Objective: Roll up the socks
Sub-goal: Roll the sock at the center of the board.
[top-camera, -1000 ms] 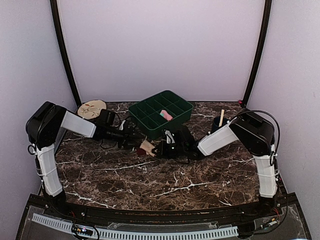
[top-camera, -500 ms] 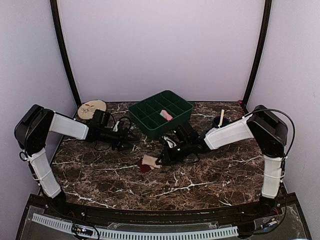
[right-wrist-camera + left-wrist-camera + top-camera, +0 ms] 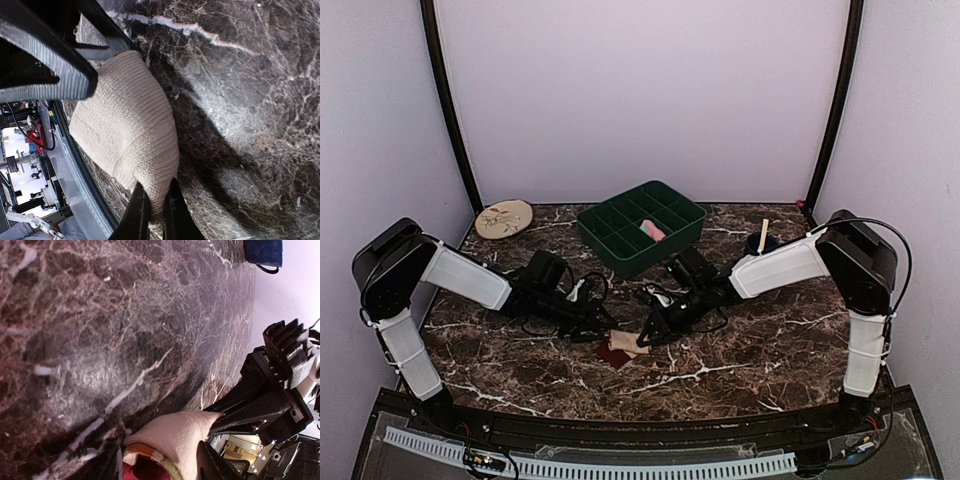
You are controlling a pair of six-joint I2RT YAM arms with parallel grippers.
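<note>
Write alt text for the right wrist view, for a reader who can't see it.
A beige sock is pinched at its lower edge in the shut right gripper, which enters from the bottom of the frame. The sock bulges over the dark marble table, and a ribbed black finger sits at its upper edge, top left.
</note>
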